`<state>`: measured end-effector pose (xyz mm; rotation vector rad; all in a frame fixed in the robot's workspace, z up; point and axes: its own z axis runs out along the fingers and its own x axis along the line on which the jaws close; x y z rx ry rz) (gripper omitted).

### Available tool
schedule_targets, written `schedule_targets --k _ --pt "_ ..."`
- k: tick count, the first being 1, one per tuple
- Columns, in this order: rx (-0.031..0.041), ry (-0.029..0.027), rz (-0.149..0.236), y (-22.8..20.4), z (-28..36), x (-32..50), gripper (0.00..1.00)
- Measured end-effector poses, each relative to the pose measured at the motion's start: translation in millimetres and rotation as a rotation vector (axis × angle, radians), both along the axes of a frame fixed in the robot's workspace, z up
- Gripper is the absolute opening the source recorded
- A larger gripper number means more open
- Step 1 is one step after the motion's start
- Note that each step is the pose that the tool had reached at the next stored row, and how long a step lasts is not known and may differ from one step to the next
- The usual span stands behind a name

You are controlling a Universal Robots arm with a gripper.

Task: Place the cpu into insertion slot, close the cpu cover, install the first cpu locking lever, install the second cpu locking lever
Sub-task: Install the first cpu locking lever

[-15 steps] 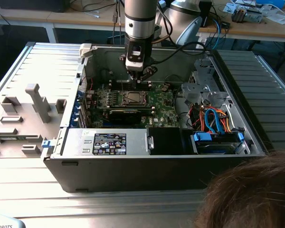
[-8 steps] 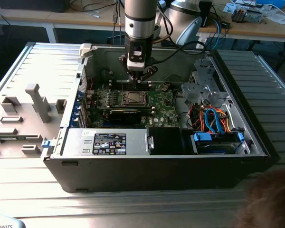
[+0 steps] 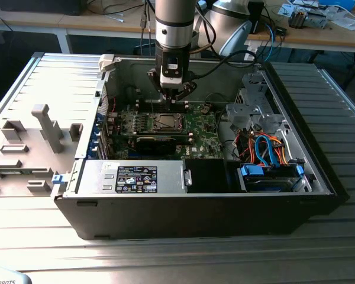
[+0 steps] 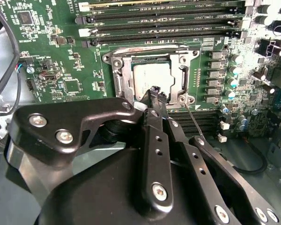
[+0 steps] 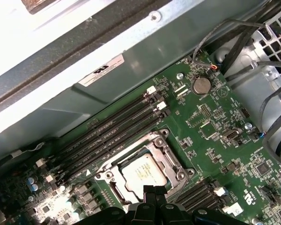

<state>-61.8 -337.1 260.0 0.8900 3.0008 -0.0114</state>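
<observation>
The cpu [image 4: 151,76] [image 5: 141,172] lies flat in the insertion slot [image 3: 164,122] of the green board, its silver top showing. The cpu cover [image 4: 123,76] [image 5: 165,151] lies down around it, framing the chip in its window. A thin wire lever [image 4: 193,121] runs out from the socket's corner. My gripper [image 4: 157,95] [image 5: 154,190] hangs just above the socket's edge, fingertips close together over the chip's rim, with nothing seen between them. In the exterior view the gripper [image 3: 169,96] hangs from the arm over the back of the board.
Long black memory slots [image 4: 164,28] [image 5: 112,126] run beside the socket. The case's grey wall [image 5: 131,61] rises behind them. A drive cage with orange and blue cables [image 3: 266,148] fills the exterior view's right, with a power supply [image 3: 136,177] in front. Grey fixture blocks [image 3: 41,127] stand outside the case.
</observation>
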Motion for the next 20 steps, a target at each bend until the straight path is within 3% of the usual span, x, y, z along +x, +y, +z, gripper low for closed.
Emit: schedule_targets --k 9,20 --pt "0.0000 0.0000 0.059 0.0 0.0 0.0 0.11" --pt "0.0000 0.0000 0.104 0.0 0.0 0.0 0.11"
